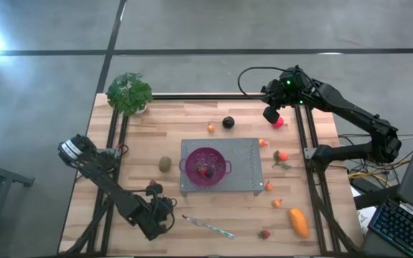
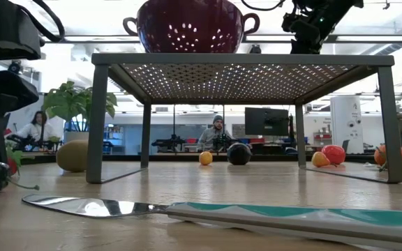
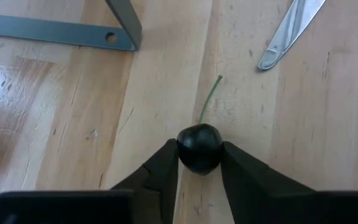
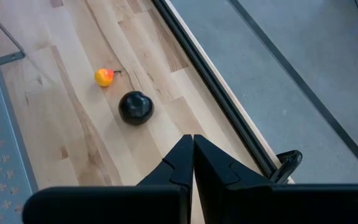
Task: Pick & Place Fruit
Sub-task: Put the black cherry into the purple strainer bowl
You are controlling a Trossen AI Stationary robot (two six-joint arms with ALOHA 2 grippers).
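Pinched between my left hand (image 3: 199,163) fingers (image 3: 160,171), low on the tabletop (image 3: 67,124), sits a dark cherry (image 3: 199,147), likely light, hard and slick, best gripped across its middle, stem (image 3: 209,99) pointing away, while my right hand (image 4: 192,144) waits shut.

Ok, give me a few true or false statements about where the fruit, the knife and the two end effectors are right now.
1. The purple colander stands on the metal rack. True.
2. The right end effector holds the dark plum. False: it is shut on nothing, and the plum lies on the table.
3. The left end effector clasps a dark cherry. True.
4. The knife lies in the colander. False: it lies on the table.
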